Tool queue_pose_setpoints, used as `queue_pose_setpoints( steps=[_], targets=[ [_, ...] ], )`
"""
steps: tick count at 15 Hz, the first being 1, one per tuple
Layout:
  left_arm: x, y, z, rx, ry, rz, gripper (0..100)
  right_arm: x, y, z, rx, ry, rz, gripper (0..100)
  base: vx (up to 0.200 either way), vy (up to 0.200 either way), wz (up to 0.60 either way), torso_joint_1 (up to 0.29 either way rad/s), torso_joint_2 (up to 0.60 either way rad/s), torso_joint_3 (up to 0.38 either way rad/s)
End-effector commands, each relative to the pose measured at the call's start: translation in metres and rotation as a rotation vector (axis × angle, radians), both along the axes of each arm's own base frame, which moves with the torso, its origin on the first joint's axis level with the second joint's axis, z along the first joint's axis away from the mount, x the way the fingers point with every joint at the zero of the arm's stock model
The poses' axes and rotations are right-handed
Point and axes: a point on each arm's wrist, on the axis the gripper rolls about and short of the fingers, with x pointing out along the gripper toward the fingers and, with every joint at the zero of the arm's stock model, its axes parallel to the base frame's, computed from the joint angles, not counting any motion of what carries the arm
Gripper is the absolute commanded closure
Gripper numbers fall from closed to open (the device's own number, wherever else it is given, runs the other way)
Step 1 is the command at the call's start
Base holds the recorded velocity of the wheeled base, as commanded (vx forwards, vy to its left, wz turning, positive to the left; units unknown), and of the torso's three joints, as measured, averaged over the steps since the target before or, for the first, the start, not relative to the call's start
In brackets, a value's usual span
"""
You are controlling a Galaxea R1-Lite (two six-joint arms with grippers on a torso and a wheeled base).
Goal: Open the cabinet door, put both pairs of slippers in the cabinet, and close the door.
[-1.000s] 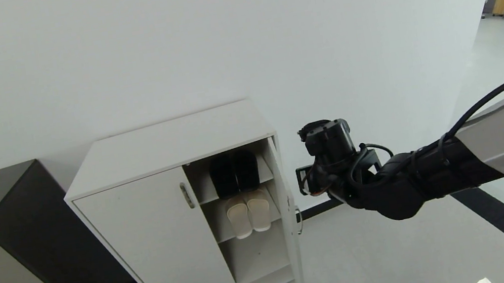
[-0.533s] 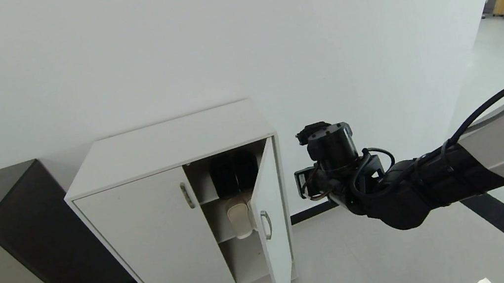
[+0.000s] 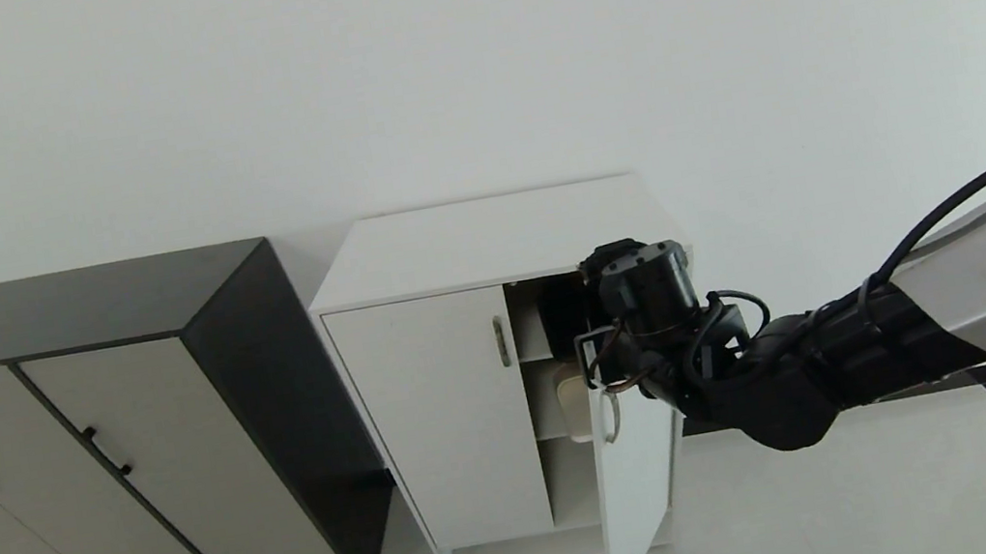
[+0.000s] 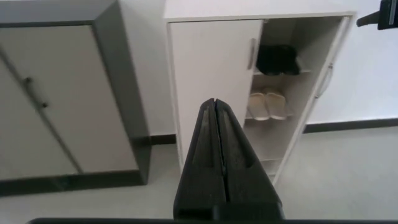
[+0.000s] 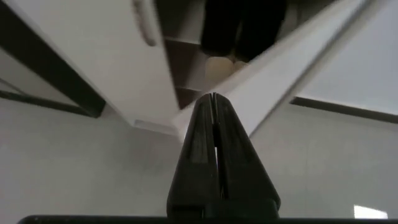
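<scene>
Just outside the half-open door (image 3: 633, 481), your right gripper (image 5: 214, 98) is clenched and empty; black slippers (image 4: 278, 59) and white slippers (image 4: 268, 106) sit on cabinet (image 3: 487, 239) shelves beyond it; the door closes toward your left

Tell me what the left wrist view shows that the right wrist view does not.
Left wrist, not right wrist: the shut left claw. Right wrist, not left wrist: the right claw up close, shut. Both: the white cabinet, its door ajar, black slippers on the shelf above white slippers.
</scene>
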Motion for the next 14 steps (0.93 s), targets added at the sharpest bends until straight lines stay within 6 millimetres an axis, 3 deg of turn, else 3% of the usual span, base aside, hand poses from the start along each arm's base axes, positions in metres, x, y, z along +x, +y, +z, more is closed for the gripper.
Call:
queue_pose_setpoints(
  steps=[1,8,14],
  targets=[
    [0.000,0.000,0.000,0.000,0.001,-0.001,100,-0.003,-0.003,0.002,0.011,-0.012,0.000,100,0.000,0.000,0.00,0.000,0.00,0.000],
    [0.000,0.000,0.000,0.002,0.002,-0.001,100,-0.024,-0.044,-0.032,-0.001,-0.028,0.167,100,0.000,0.000,0.00,0.000,0.00,0.000],
    [0.000,0.000,0.000,0.002,0.002,-0.001,100,-0.024,-0.045,-0.063,-0.003,-0.008,0.179,100,0.200,0.000,0.00,0.002,0.00,0.002]
  ],
)
